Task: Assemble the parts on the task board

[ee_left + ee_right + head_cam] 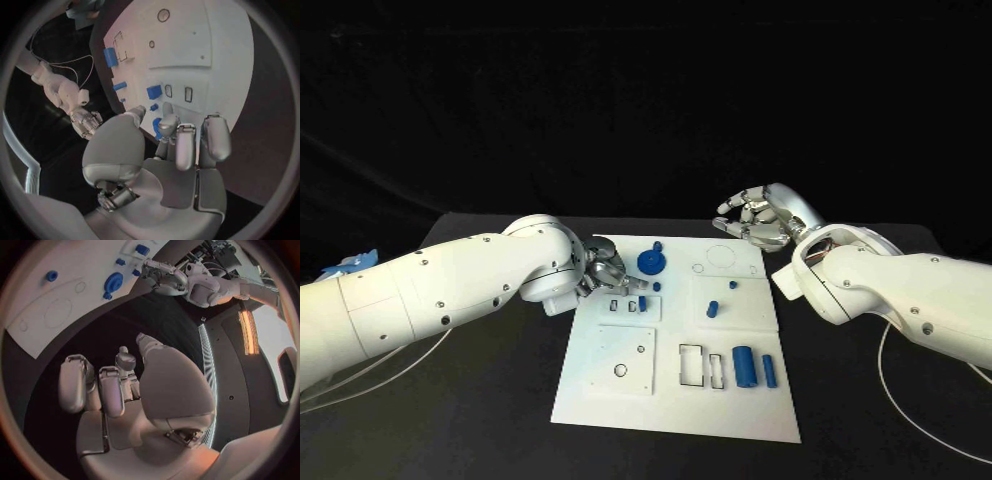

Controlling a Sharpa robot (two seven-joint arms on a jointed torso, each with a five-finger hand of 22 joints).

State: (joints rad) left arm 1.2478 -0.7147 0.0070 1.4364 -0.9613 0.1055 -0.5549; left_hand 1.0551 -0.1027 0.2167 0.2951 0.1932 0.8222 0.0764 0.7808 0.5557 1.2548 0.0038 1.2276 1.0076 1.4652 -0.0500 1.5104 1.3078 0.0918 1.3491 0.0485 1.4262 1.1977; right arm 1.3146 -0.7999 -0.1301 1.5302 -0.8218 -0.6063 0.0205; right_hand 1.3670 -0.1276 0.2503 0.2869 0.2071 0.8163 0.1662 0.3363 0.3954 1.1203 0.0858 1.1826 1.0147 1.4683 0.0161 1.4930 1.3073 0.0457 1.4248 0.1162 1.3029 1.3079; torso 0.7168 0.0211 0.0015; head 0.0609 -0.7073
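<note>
The white task board (678,395) lies in the middle of the black table. A round blue knob part (652,263) stands near its far left corner. My left hand (606,272) hovers at the board's left edge just beside the knob, fingers loosely bent and apart, holding nothing. In the left wrist view the knob (156,129) shows between the thumb and fingers (185,145). The right wrist view shows a gap between the knob (114,283) and that hand (159,276). My right hand (759,218) hangs above the board's far right corner, empty.
Small blue pieces (642,302) and a blue peg (713,308) sit mid-board. Two blue blocks (754,369) lie by empty slots (691,365) near the front edge. A raised white plate with a round hole (620,369) takes up the front left. White cables trail off both arms.
</note>
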